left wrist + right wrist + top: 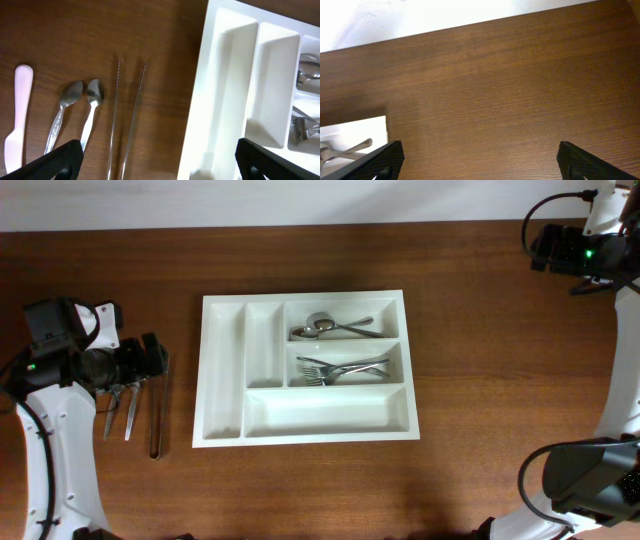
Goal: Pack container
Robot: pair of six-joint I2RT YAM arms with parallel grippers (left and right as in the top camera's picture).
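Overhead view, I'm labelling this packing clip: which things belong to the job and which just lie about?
Job: container, spoons and forks already in it, two loose spoons, tongs, pink spreader beside it.
Lying about: nothing that I can tell.

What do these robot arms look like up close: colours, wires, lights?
Both the left arm and right arm have smooth white links with chunky black joints. A green light and a looping black cable show on the right one. The fingers are black and textured.
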